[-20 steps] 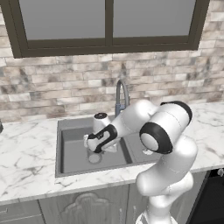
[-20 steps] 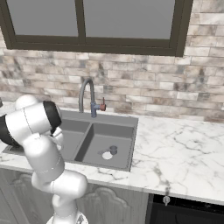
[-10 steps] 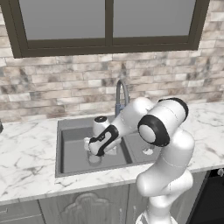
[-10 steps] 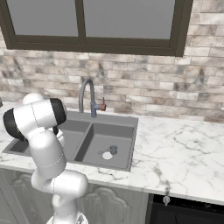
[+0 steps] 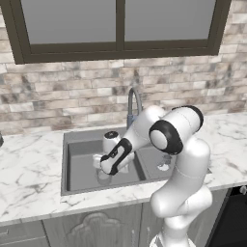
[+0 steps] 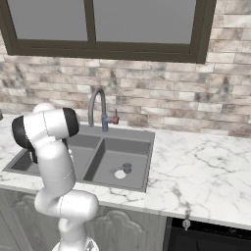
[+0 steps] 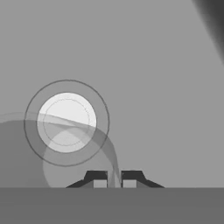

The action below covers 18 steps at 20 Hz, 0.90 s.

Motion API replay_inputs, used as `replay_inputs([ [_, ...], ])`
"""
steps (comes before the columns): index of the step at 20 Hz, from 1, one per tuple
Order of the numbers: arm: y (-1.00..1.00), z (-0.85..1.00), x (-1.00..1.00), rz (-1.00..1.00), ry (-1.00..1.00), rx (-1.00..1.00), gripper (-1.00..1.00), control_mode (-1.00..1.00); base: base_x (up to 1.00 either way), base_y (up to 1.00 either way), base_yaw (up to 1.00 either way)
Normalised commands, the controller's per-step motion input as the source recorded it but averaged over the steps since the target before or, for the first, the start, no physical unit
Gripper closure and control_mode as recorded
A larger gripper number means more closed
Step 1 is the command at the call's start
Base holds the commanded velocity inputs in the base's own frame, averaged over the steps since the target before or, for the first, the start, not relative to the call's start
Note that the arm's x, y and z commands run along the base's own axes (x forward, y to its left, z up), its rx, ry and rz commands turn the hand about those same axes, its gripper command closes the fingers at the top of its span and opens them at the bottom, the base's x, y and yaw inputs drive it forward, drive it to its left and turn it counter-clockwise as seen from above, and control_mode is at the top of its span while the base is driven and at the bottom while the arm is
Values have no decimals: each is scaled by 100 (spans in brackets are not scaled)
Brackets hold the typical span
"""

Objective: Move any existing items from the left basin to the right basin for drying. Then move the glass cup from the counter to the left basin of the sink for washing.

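My gripper hangs low inside the left basin of the dark grey sink. It is shut on the thin rim of the glass cup, a clear tumbler that hangs below the fingers just over the basin floor. In the hand view the gripper pinches the cup's see-through wall, and the left basin's pale round drain shows through the glass. The tiny clear glass stands in the right basin next to its drain.
A curved steel tap rises behind the sink's central divider, close to my forearm. White marble counter spreads to both sides of the sink. A brick wall and a dark-framed window stand behind it.
The hand has sunk a little lower into the left basin with the glass cup still in its grip. The tiny glass has stayed where it was.
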Motion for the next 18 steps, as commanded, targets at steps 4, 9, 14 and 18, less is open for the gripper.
replay_inputs([
  [4,0,-22,10,0,0,0,100,-100,0,0,0],
  [9,0,-21,10,0,0,0,100,-100,0,0,0],
  [14,0,-8,5,0,0,0,-100,-100,0,0,0],
  [18,0,1,-1,0,0,0,-100,-100,0,0,0],
])
